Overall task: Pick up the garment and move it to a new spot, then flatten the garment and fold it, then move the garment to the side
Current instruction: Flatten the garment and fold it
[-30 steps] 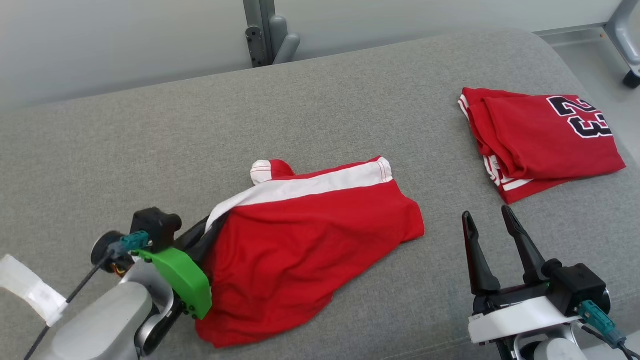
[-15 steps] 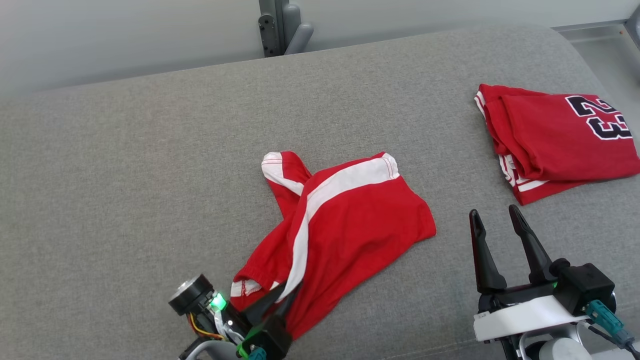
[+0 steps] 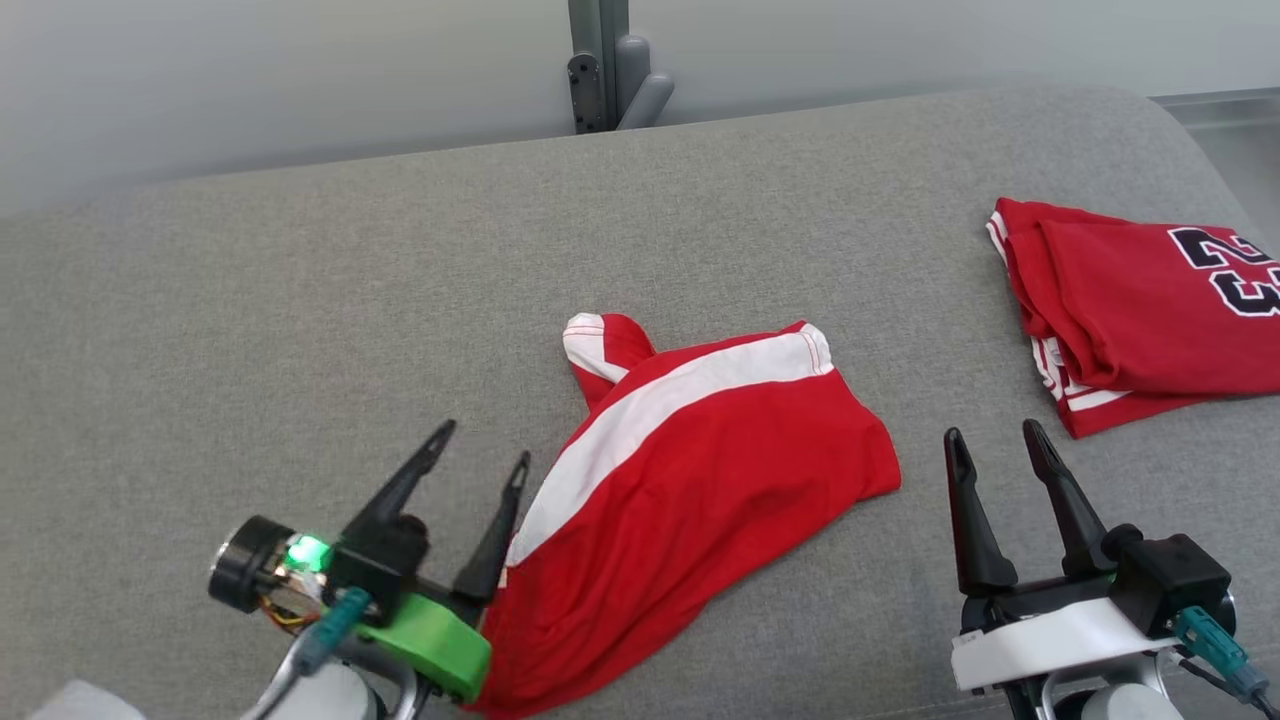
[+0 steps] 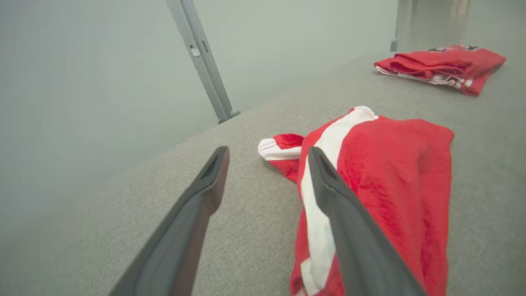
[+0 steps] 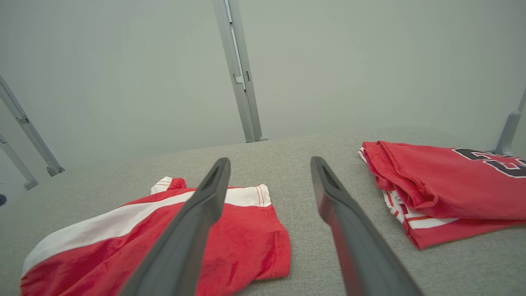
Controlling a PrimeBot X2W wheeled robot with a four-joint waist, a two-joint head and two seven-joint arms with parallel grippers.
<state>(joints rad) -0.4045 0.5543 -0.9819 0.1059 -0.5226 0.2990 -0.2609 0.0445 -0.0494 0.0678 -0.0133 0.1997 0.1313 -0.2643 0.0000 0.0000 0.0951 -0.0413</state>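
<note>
Risk: a pinch on one layer of the rumpled garment (image 3: pixel 700 480) could, I think, drag it into a bunch instead of spreading it.
Garment: centre of the head view, on the grey cushion (image 3: pixel 300 300).
Left gripper (image 3: pixel 483 442): lower left, spread wide, empty, one finger just beside the garment's left edge.
Right gripper (image 3: pixel 991 430): lower right, wide open, empty, apart from the garment.

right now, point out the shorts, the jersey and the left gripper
shorts (image 3: pixel 700 480), head view, middle of the red cloth
jersey (image 3: pixel 1120 290), head view, red top layer left of the number
left gripper (image 3: pixel 484 442), head view, midway between its open fingertips
</note>
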